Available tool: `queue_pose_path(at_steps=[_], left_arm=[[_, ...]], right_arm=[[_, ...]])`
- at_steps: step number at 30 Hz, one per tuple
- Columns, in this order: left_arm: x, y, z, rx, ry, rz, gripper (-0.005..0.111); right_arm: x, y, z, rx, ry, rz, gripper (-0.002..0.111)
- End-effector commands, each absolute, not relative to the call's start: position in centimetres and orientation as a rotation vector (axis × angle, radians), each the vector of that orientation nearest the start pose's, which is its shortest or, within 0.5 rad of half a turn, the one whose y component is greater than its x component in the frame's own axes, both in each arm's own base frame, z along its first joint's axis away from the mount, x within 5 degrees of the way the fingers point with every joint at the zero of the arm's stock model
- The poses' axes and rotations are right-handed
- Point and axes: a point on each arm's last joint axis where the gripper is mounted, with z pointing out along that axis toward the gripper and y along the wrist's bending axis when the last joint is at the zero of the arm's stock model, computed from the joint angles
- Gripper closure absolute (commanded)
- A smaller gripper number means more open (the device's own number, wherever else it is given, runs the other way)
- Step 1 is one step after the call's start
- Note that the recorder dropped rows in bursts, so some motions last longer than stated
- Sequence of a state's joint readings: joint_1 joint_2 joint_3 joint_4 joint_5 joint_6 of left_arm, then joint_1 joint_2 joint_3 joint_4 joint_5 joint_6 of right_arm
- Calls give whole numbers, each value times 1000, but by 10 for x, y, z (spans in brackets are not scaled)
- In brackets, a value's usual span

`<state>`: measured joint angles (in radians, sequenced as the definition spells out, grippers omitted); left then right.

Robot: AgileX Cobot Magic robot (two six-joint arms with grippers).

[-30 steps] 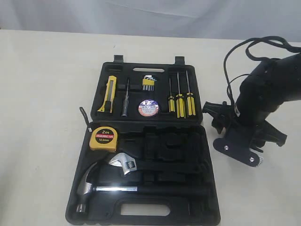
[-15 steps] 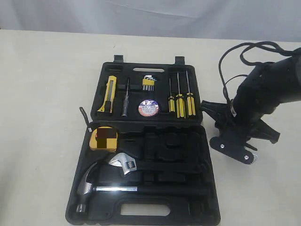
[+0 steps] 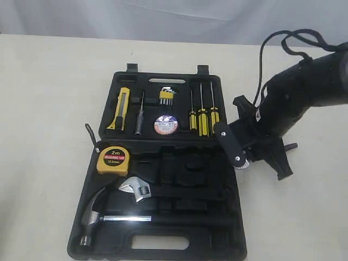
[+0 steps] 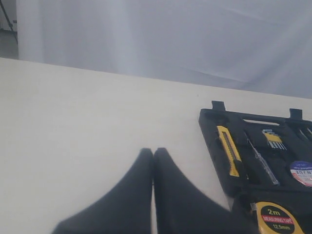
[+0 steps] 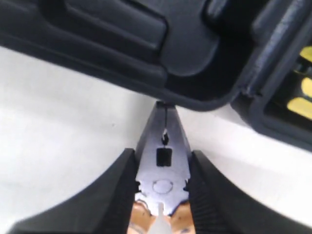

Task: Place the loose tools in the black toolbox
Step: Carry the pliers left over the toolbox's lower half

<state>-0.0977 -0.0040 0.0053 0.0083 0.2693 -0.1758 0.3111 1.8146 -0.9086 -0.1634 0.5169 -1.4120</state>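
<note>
The black toolbox [image 3: 190,217] lies open. In its far half sit the yellow-black utility knife [image 3: 118,109] and the dark tape roll [image 3: 165,125]. The yellow tape measure [image 3: 113,159] rests in the near half. My right gripper [image 3: 242,157] hangs at the toolbox's right edge, near the hinge. In the right wrist view this gripper [image 5: 162,153] is shut on the pliers [image 5: 163,170]; their silver nose points at the toolbox rim [image 5: 146,63] and the orange handles show behind. My left gripper [image 4: 153,152] is shut and holds nothing, over bare table left of the toolbox [image 4: 207,124].
Three yellow-black screwdrivers [image 3: 201,117], hex keys [image 3: 166,96] and a thin black screwdriver [image 3: 139,117] sit in the far half. A silver claw hammer [image 3: 100,212] and an adjustable wrench [image 3: 136,189] lie in the near half. Black cables [image 3: 283,43] loop above the right arm.
My right arm has swung left with the pliers, from the table right of the toolbox to its right edge. The toolbox has shifted slightly left.
</note>
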Motion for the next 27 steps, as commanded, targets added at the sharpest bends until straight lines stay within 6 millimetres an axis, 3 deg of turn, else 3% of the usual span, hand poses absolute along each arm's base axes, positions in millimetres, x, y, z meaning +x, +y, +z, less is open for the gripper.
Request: queue_pose_path(at_steps=[1,5,9,14,21,27], left_arm=[[55,-6,189,-63,1759,-203,107],[55,-6,189,-63,1759,-203,107],[55,-6,189,-63,1759,-203,107],[55,-6,189,-63,1759,-203,107],[55,-6,189,-63,1759,-203,107],[55,-6,189,-63,1759,-203,107]], right_arm=[[298,90,167,-2319,1921,-290,109],[284,100,197,-2224,1996,-355,109],[266,134,221,-2062,2008,-342,109],[252,177,236,-2057,1917,-313,109],[251,211,227,-1951,1989,-236,109],[259,226,204,-1920,1996,-166,109]])
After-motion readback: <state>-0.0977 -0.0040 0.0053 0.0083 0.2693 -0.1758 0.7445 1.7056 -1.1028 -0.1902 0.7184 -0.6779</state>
